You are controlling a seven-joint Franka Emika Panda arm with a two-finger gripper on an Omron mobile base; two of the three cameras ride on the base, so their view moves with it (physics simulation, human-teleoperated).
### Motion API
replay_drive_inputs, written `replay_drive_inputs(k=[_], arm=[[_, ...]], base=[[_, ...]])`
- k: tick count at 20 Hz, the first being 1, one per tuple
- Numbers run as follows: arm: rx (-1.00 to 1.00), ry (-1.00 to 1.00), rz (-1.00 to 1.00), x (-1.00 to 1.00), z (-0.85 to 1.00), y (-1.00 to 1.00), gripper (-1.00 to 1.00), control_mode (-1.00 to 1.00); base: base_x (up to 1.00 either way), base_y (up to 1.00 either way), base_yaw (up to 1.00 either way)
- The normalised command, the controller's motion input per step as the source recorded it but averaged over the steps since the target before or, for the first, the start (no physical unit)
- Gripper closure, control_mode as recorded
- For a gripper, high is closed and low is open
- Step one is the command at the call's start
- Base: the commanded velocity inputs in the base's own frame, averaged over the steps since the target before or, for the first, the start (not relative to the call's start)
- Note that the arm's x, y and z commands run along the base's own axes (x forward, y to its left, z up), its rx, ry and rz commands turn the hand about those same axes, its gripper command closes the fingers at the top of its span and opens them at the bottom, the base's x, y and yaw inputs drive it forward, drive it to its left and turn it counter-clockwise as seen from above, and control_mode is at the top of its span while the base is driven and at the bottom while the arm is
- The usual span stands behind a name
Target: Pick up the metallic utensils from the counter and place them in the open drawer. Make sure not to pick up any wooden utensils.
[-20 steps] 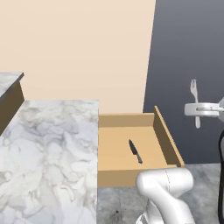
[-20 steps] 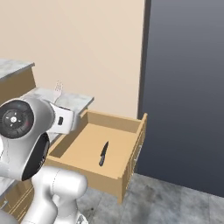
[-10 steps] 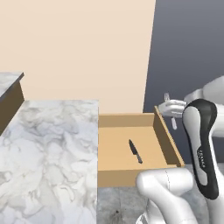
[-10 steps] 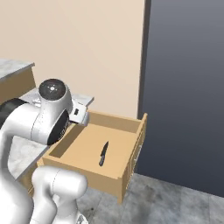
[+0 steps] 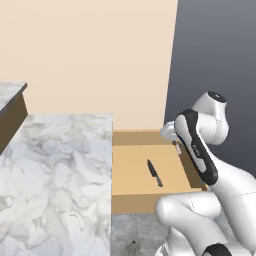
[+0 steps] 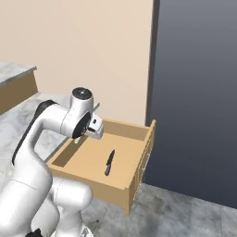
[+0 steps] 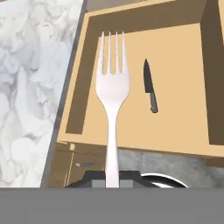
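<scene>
A pale silver fork (image 7: 112, 87) stands upright in my gripper (image 7: 112, 178), which is shut on its handle, tines pointing away from the hand. It hangs over the open drawer (image 7: 183, 127), a shallow tan box. The dark knife (image 7: 150, 85) lies flat on the drawer floor, just right of the fork's tines in the hand view. From the left base view my gripper (image 5: 174, 140) is above the drawer's (image 5: 131, 202) far right corner, with the knife (image 5: 154, 173) near the middle. The right base view has the knife (image 6: 109, 162) inside the drawer (image 6: 139, 166). The marble counter (image 5: 55, 170) lies to the left.
A beige wall (image 5: 100, 60) backs the counter and a dark grey panel (image 6: 199, 92) rises right of the drawer. A raised wooden-sided counter section (image 5: 11, 107) stands at far left. Grey floor (image 6: 185, 213) lies below the drawer front.
My arm has swung left and down from beside the dark panel, carrying the fork over the drawer. The knife has stayed where it lies.
</scene>
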Motion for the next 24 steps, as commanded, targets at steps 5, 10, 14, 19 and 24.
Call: replay_drive_inputs(k=[5,10,14,19,24], arm=[[-0.07,0.21,0.01,0.77,-0.72,0.01,1.00,-1.00],[-0.07,0.19,0.01,0.72,-0.66,0.01,1.00,-1.00],[-0.04,0.11,0.01,0.30,-0.47,0.01,1.00,-1.00],[-0.04,0.06,0.00,0.20,-0.47,0.11,1.00,-1.00],[-0.04,0.03,0.00,0.31,-0.55,0.15,1.00,-1.00]], base=[[0.00,0.00,0.00],[0.00,0.00,0.00],[0.00,0.00,0.00],[0.00,0.00,0.00],[0.00,0.00,0.00]])
